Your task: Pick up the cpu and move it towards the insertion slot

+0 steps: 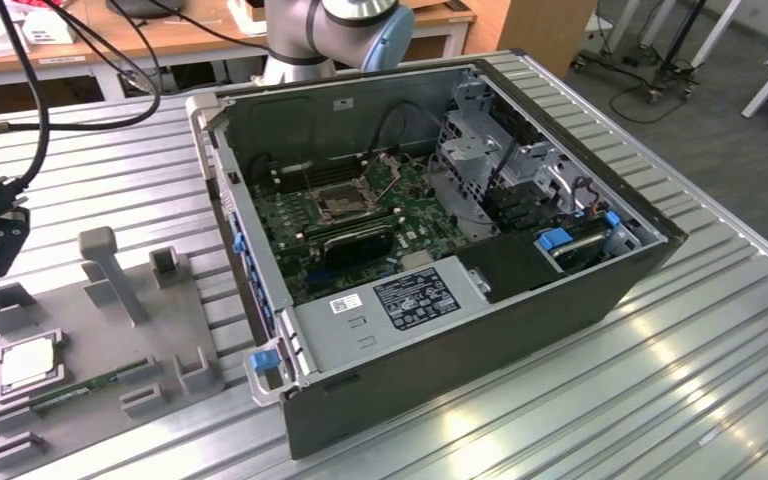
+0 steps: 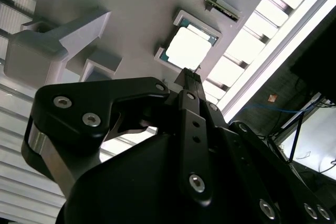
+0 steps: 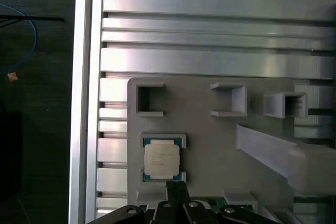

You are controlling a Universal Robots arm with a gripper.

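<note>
The gripper (image 3: 176,188) is cut off by the frame edge in both wrist views, and it is shut; the cpu (image 3: 161,160) is not held by it. One cpu is seen lying flat in its square recess on the single grey tray (image 3: 210,145), just beyond the gripper. One green memory stick (image 1: 84,388) is laid near it, largely hidden in the first wrist view. Three box-shaped holders (image 3: 229,99) are counted further along the tray. Well apart, inside the one open computer case (image 1: 518,310), one insertion slot (image 1: 344,200) is seen; behind it the arm (image 1: 337,30) is cut off by the exterior view's upper edge
</note>
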